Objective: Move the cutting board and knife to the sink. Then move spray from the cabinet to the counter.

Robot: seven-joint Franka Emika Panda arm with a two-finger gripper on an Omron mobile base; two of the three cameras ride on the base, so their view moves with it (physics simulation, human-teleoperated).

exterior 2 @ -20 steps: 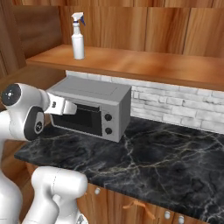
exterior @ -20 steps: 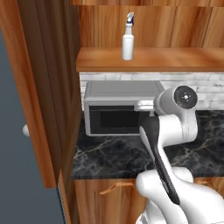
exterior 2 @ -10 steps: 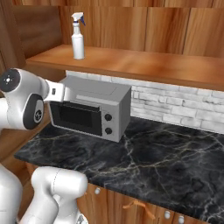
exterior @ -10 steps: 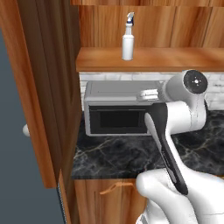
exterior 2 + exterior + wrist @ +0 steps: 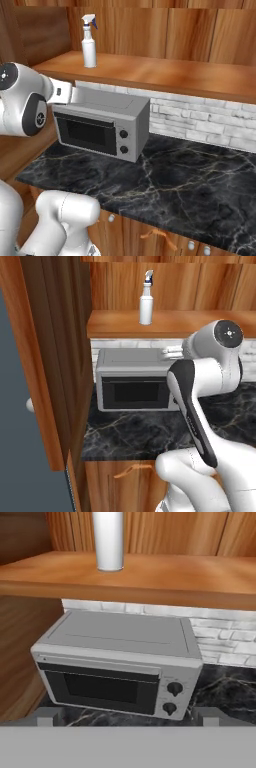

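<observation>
Two light grey finger tips of my gripper (image 5: 128, 716) stand wide apart, holding nothing, aimed at the boxy grey microwave (image 5: 120, 662) with its dark glass door and two round knobs. My white arm, elbow bent, reaches forward above the glossy black veined counter (image 5: 200, 185). Beyond the microwave, on the smooth warm-brown wooden cabinet (image 5: 165, 75) shelf, the spray (image 5: 146, 298) stands upright, a slim white plastic cylinder, long axis vertical, grey-blue nozzle on top. A pale brick wall (image 5: 200, 122) runs behind.
</observation>
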